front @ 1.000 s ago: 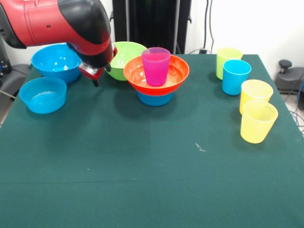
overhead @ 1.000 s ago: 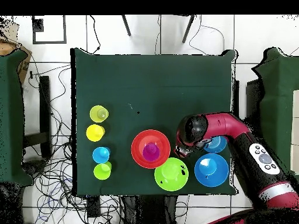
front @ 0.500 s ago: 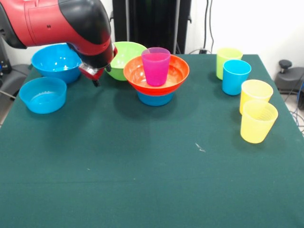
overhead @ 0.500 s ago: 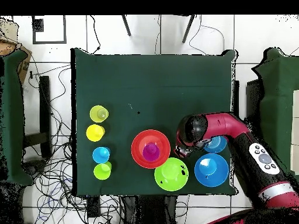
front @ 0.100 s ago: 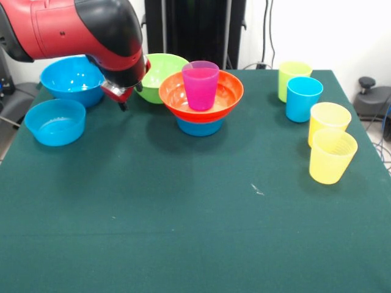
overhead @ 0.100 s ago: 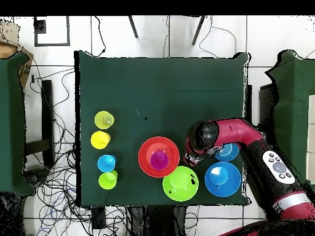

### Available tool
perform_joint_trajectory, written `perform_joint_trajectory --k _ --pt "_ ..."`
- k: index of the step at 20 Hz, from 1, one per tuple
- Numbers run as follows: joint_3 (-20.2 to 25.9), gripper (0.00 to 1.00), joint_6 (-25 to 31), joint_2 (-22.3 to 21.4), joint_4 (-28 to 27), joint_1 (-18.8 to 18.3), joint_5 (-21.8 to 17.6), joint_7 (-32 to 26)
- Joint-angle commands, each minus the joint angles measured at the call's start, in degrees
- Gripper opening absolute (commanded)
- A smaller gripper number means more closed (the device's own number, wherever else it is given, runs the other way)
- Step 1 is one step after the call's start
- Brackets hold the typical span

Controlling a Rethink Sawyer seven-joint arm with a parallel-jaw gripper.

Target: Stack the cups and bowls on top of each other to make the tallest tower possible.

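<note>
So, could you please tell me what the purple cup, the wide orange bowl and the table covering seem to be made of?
Purple tapered cup: apparently translucent plastic; light glows through its smooth wall. Wide orange round bowl: likely glossy hard plastic, with bright highlights on its rim. Dark green table covering: looks like matte cloth, without reflections, though the weave is too fine to tell.

The worktop [front @ 0.100 s ago: 195, 232] wears a dark green cloth, with a small pale speck [front @ 0.100 s ago: 258, 191] right of centre; at far left sit a large blue bowl [front @ 0.100 s ago: 72, 78] and a smaller blue bowl [front @ 0.100 s ago: 55, 121] nearer; a green bowl [front @ 0.100 s ago: 162, 68] stands far, beside another small blue bowl [front @ 0.100 s ago: 200, 127]; along the right edge stand a green cup [front @ 0.100 s ago: 292, 75], a blue cup [front @ 0.100 s ago: 303, 97] and two yellow cups [front @ 0.100 s ago: 328, 121], the nearer one [front @ 0.100 s ago: 332, 155] touching its neighbour.
</note>
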Motion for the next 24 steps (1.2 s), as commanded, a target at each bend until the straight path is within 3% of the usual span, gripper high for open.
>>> perform_joint_trajectory --k 1,10,24 --pt "-2.78 1.00 4.57 -1.01 -1.84 1.61 -1.90 -11.39" --pt "-2.68 1.00 3.68 -3.64 2.67 0.30 -0.81 -9.85" --pt "-4.46 1.00 0.60 -2.35 5.03 -0.81 -1.61 -6.16"
